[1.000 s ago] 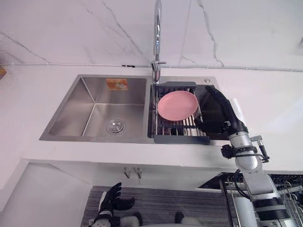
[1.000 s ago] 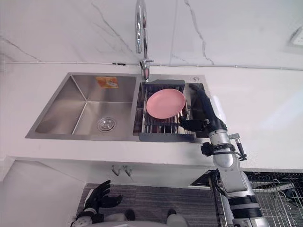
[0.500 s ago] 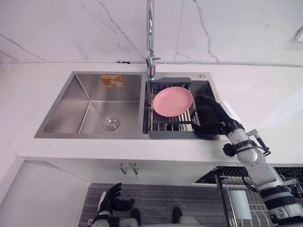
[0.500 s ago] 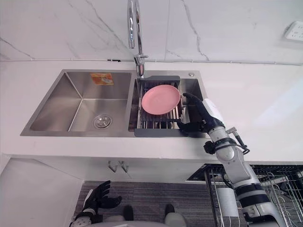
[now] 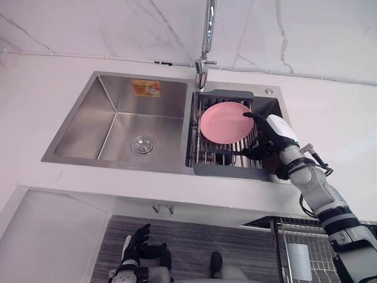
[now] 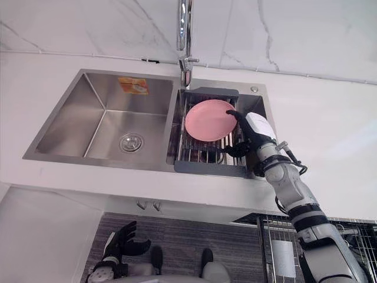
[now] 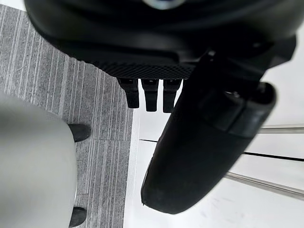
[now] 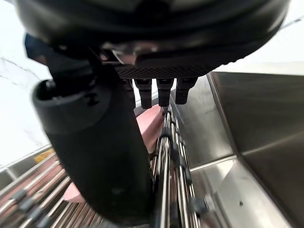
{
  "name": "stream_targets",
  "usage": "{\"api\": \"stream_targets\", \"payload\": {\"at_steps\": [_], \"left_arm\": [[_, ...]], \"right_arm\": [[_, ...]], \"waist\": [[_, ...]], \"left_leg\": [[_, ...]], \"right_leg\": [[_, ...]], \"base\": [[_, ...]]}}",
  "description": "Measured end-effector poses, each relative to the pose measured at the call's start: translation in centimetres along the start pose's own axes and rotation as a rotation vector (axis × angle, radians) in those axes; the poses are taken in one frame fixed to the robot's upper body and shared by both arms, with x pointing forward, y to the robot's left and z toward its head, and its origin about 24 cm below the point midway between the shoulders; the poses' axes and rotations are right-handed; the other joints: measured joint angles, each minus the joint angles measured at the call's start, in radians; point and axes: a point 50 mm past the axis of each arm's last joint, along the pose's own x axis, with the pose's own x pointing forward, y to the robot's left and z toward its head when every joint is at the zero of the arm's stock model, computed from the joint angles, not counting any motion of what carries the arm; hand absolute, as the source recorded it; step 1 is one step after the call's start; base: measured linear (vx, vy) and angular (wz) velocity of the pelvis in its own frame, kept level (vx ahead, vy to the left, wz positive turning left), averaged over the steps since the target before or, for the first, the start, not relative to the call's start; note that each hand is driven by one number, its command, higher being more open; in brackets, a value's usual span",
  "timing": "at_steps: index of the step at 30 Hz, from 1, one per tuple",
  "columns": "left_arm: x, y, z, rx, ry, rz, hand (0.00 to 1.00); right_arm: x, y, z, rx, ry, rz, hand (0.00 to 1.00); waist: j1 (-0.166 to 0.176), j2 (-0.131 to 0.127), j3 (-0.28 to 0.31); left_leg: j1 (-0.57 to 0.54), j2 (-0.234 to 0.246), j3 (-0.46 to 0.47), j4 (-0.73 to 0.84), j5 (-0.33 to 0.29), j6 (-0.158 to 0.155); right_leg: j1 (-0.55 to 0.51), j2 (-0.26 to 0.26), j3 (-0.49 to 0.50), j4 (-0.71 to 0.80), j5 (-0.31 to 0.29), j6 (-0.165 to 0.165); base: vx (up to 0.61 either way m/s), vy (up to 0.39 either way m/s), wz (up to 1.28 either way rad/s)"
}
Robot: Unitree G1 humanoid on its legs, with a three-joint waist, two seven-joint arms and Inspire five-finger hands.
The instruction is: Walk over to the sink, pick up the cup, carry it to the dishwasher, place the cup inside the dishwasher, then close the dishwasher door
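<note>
A grey drying rack [image 5: 227, 169] sits across the right basin of a steel double sink [image 5: 76, 127]. On it lies a pink plate [image 5: 222, 122]. Something small and dark [image 5: 222, 157] shows below the rack bars in front of the plate; it is the basin's drain. My right hand [image 5: 272, 132] reaches into the right basin, open, with its fingertips at the plate's right rim and its thumb spread low over the rack's right end. The right wrist view shows straight fingers above the rack bars [image 8: 175, 161] and the plate [image 8: 149, 126]. My left hand [image 5: 136, 244] hangs open low by the floor.
A tall chrome faucet [image 5: 207, 35] rises behind the divider between the basins. The left basin holds only its drain [image 5: 143, 144]. White counter [image 5: 330, 112] surrounds the sink. A wire dishwasher basket [image 5: 294, 247] sticks out below the counter at the lower right.
The whole view has shifted as the camera moved. My right hand has dropped lower into the right basin and reached in toward the plate's right rim. The left hand stays hanging.
</note>
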Motion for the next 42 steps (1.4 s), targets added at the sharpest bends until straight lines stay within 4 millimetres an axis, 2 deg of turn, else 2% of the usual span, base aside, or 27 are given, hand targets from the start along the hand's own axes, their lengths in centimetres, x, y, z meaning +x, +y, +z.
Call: {"api": "stream_targets", "payload": {"at_steps": [7, 8, 12, 17, 25, 30, 34, 39, 42], "left_arm": [[0.1, -0.1, 0.4, -0.005, -0.014, 0.0, 0.9], [0.2, -0.1, 0.5, -0.008, -0.022, 0.001, 0.9], [0.4, 0.0, 1.1, -0.033, -0.039, 0.014, 0.9], [0.5, 0.1, 1.1, -0.039, -0.041, 0.033, 0.9], [0.5, 0.0, 1.2, -0.042, -0.044, 0.036, 0.9], [0.5, 0.2, 1.2, -0.045, -0.044, 0.042, 0.9], [0.4, 0.4, 0.9, -0.054, -0.027, 0.047, 0.9], [0.3, 0.4, 0.6, -0.06, -0.011, 0.052, 0.9], [0.3, 0.6, 0.3, -0.065, 0.001, 0.058, 0.9]], "right_arm": [[1.3, -0.9, 0.0, -0.074, 0.026, -0.039, 0.9], [1.7, -1.1, 0.2, -0.099, 0.027, -0.044, 0.3], [2.6, -2.1, 0.4, -0.154, 0.036, -0.1, 0.3], [3.7, -3.6, 1.0, -0.181, 0.045, -0.184, 0.3], [3.7, -4.3, 1.0, -0.134, 0.066, -0.25, 0.3], [1.9, -4.4, 1.6, -0.099, 0.014, -0.306, 0.3], [0.3, -5.2, 3.9, -0.078, -0.115, -0.373, 0.3], [-3.0, -6.0, 6.2, 0.013, -0.258, -0.514, 0.3], [-5.1, -5.9, 6.3, 0.053, -0.269, -0.575, 0.3]], "waist": [[0.004, -0.001, 0.019], [0.004, -0.001, 0.029], [0.014, -0.001, 0.06], [0.019, 0.0, 0.062], [0.023, -0.002, 0.063], [0.017, -0.004, 0.065], [0.01, -0.007, 0.066], [-0.003, -0.008, 0.066], [-0.01, -0.014, 0.062]], "left_leg": [[-0.025, -0.006, -0.013, 0.005, 0.001, 0.002], [-0.025, -0.006, -0.015, 0.005, 0.002, 0.003], [-0.042, -0.008, -0.024, 0.003, 0.011, 0.006], [-0.051, -0.009, -0.034, -0.006, 0.022, 0.007], [-0.042, -0.009, -0.042, -0.037, 0.037, 0.006], [-0.027, -0.008, -0.041, -0.036, 0.037, 0.006], [0.015, 0.001, -0.021, -0.038, 0.027, 0.009], [0.054, 0.003, 0.018, -0.036, 0.003, 0.008], [0.083, 0.006, 0.059, -0.036, -0.01, 0.007]], "right_leg": [[-0.017, -0.006, -0.009, -0.001, 0.004, 0.004], [-0.016, -0.006, -0.01, -0.001, 0.005, 0.004], [-0.028, -0.006, -0.013, -0.001, 0.007, 0.003], [-0.038, -0.006, -0.019, -0.002, 0.009, 0.002], [-0.038, -0.005, -0.025, -0.006, 0.01, 0.002], [-0.023, -0.005, -0.019, -0.007, 0.01, 0.002], [0.008, -0.005, 0.01, -0.007, 0.01, 0.002], [0.026, -0.004, 0.057, -0.006, 0.01, 0.002], [0.033, 0.004, 0.101, -0.005, 0.009, 0.002]], "base": [[-0.02, 0.001, 0.04], [-0.03, -0.002, 0.03], [-0.06, -0.006, 0.06], [-0.02, -0.008, 0.06], [0.01, -0.004, 0.02], [0.04, -0.001, -0.01], [0.01, 0.006, -0.15], [-0.05, 0.013, -0.24], [-0.09, -0.003, -0.38]]}}
